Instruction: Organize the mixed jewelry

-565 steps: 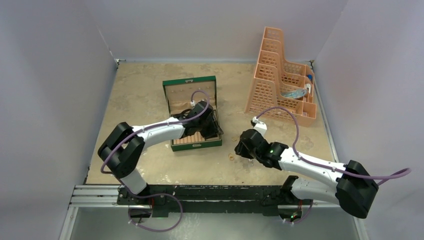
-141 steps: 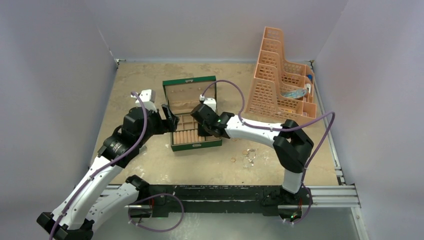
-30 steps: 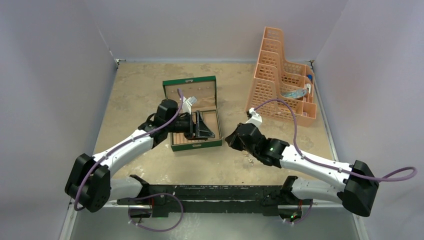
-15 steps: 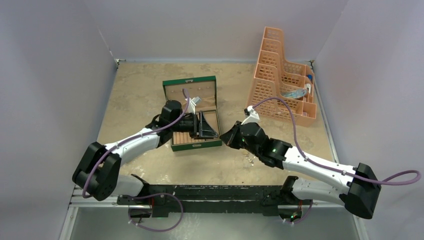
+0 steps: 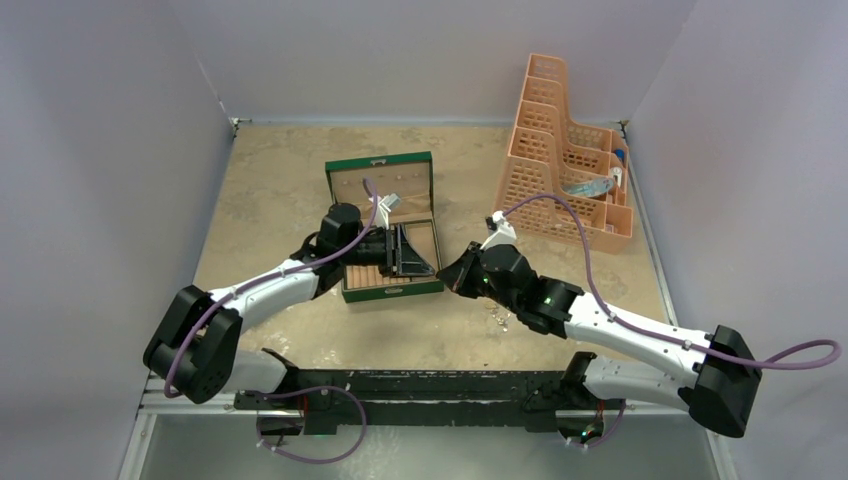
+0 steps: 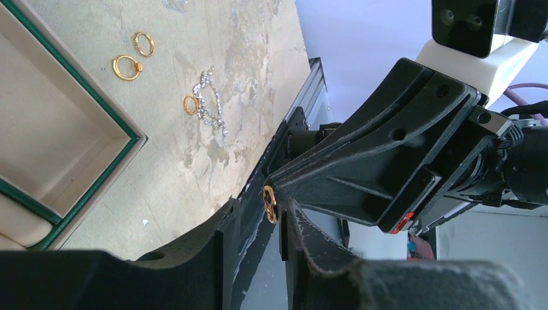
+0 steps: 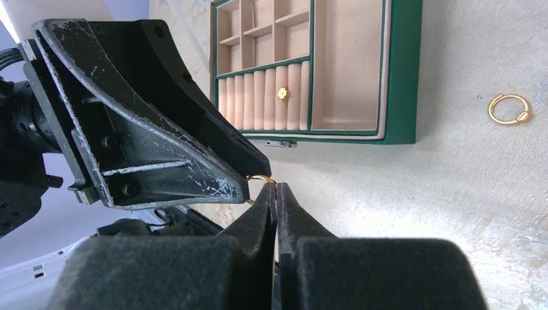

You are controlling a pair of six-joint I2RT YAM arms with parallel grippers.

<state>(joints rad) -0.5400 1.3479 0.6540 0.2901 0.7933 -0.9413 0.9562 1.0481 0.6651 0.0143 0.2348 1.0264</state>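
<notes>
One ring (image 7: 262,179): pinched by right gripper (image 7: 274,188); left gripper (image 6: 258,210) jaws apart around it.
Right wrist only: gold stud (image 7: 282,93) in box (image 7: 400,77).

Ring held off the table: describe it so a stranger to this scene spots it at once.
Find the open green jewelry box on the table; right of its front corner the left pincer and right pincer meet. The small gold ring is pinched in the right pincer's tip, airborne; the other gold rings lie flat on the table by a silvery chain.
</notes>
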